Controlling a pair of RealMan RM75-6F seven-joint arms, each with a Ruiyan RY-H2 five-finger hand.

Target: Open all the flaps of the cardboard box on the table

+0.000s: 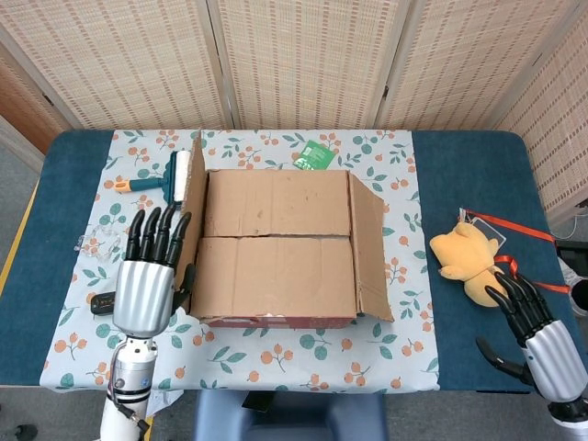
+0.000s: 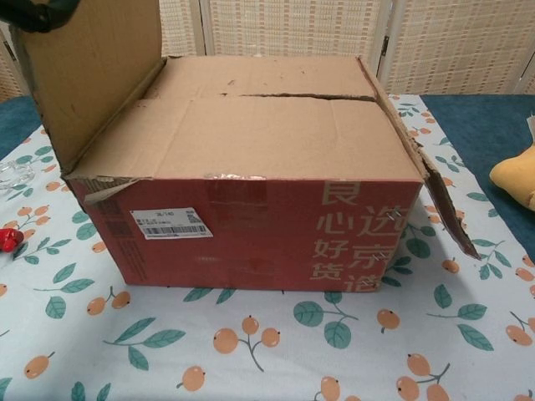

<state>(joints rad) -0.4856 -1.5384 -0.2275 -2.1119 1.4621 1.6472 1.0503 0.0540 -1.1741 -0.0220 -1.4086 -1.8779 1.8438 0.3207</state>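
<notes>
Right hand: the right hand [image 1: 536, 329] is seen at the near right corner of the table [image 1: 469, 184], on the blue part. Its fingers are spread apart and nothing is held in it.
Left hand: the left hand [image 1: 150, 274] is held up just beside the left side of the box. Its fingers point up and rest against the raised left flap [image 1: 192, 207]. It cannot be told if the flap is pinched or only pushed.
Box: the cardboard box [image 2: 251, 225] is set in the middle of the table, on the leafy cloth [image 2: 251, 342]. The left flap is stood up. The right flap [image 1: 369, 243] is folded down over the right side. The two top flaps [image 1: 276, 243] are lying flat and shut.
Small things on the left: a small black and red thing [image 1: 112, 300] is seen beside the left hand.
Toy: a yellow soft toy [image 1: 470, 259] is lying on the blue part, near the right hand.
Far side: a lint roller [image 1: 165, 177] is lying left of the box's far end, and a green packet [image 1: 315, 155] is lying behind the box.
</notes>
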